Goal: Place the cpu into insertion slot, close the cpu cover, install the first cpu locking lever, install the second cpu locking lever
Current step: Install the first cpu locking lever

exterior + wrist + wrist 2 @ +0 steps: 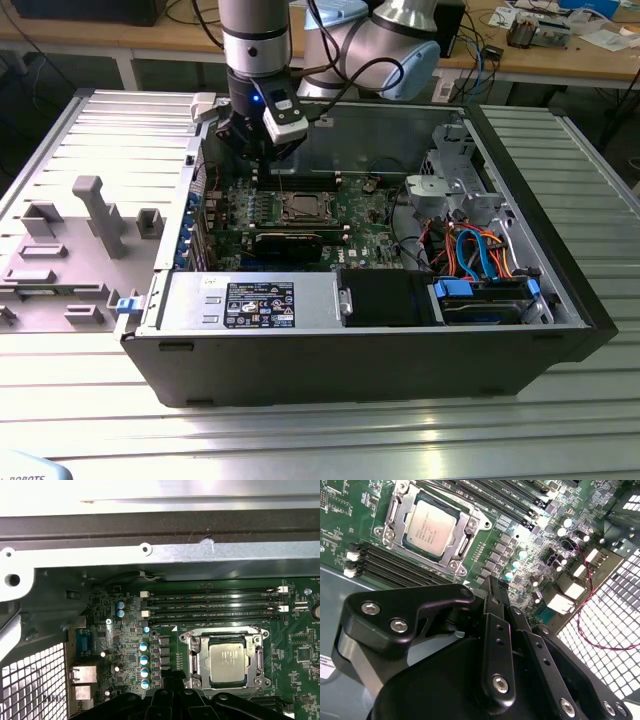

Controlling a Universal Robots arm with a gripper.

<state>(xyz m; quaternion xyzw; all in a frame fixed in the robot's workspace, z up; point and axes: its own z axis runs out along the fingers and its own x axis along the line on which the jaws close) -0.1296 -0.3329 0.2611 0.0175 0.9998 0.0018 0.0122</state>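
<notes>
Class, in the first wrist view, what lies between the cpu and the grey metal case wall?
A bank of long black memory slots lies side by side between the cpu and the case wall, as the first wrist view shows.

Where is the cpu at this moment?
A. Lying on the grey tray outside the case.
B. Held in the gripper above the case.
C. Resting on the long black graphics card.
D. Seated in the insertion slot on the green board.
D: in the first wrist view the cpu lies flat within the silvery rim of the insertion slot on the green board.
</notes>
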